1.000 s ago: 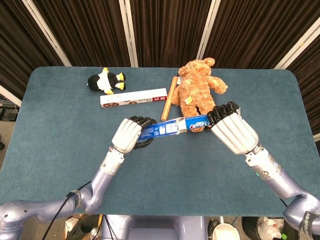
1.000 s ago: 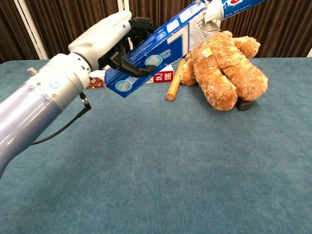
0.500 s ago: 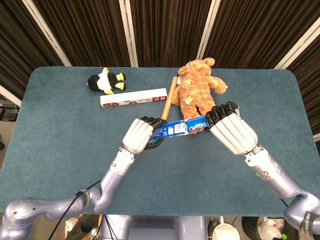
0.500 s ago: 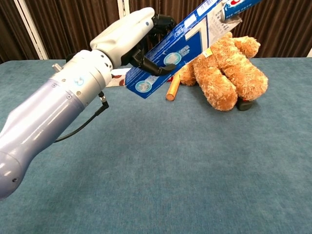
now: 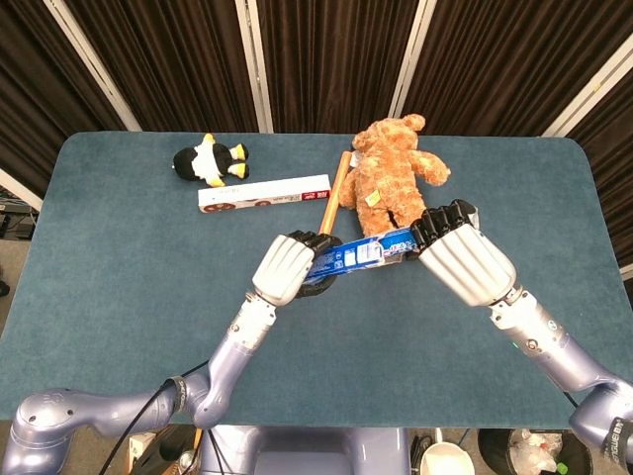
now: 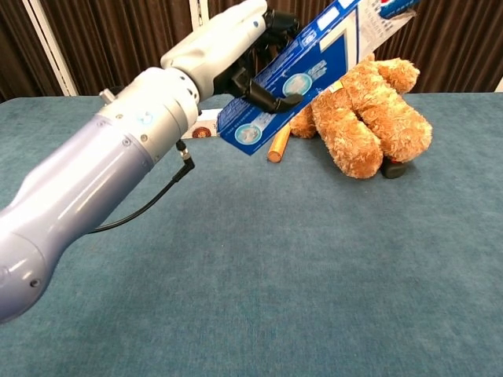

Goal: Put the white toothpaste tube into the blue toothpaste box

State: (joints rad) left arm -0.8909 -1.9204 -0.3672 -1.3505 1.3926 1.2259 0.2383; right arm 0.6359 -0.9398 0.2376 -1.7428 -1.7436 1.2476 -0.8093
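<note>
My left hand (image 5: 285,267) grips the blue toothpaste box (image 5: 346,257) and holds it above the table, tilted up to the right. In the chest view the same left hand (image 6: 236,43) wraps around the blue box (image 6: 302,78) near its lower end. The white toothpaste tube (image 5: 401,240) sticks out of the box's right end, and only a short part shows. My right hand (image 5: 462,259) holds that tube end with curled fingers. In the chest view a bit of the tube (image 6: 393,9) shows at the top edge, while the right hand is out of that frame.
A brown teddy bear (image 5: 391,173) lies just behind the hands. A wooden stick (image 5: 334,191) and a long white box (image 5: 263,194) lie left of it. A penguin plush (image 5: 210,160) sits at the back left. The table is covered in teal cloth (image 5: 119,277).
My left hand has carried the blue box to the right, towards my right hand, and less of the tube now shows outside the box. The right hand has barely moved.
</note>
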